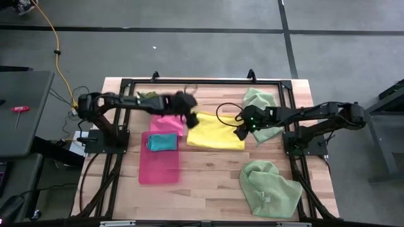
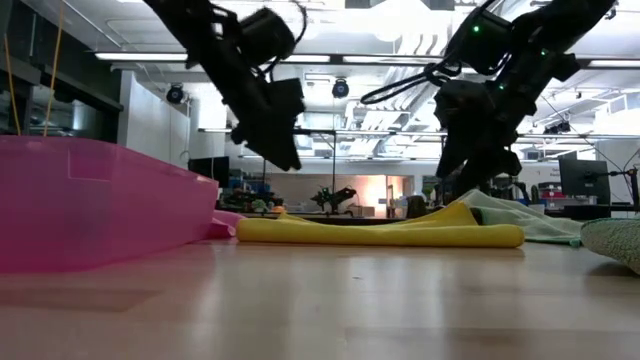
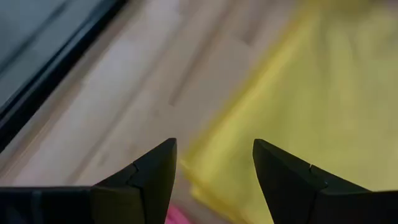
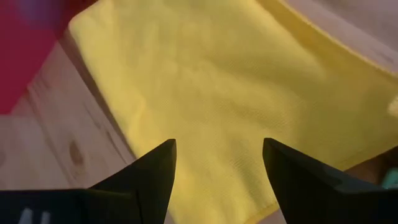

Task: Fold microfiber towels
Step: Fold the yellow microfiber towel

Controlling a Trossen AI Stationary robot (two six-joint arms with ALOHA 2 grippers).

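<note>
A yellow towel [image 1: 216, 133] lies folded flat at the table's middle, showing as a low yellow band [image 2: 380, 234] in the low view. My left gripper [image 1: 191, 117] hovers open above its left far corner [image 3: 273, 93]. My right gripper [image 1: 242, 131] hovers open over its right edge [image 4: 211, 93]. Both are clear of the cloth [image 2: 290, 150]. A teal towel [image 1: 162, 142] lies folded in the pink tray [image 1: 158, 165]. A hot pink towel [image 1: 167, 123] lies by the tray's far end. Pale green towels lie at far right [image 1: 260, 101] and near right [image 1: 270, 188].
The pink tray's wall [image 2: 90, 200] fills the low view's left. A dark metal frame [image 1: 208, 82] runs around the table's edges. Bare wood lies in front of the yellow towel [image 1: 208, 176].
</note>
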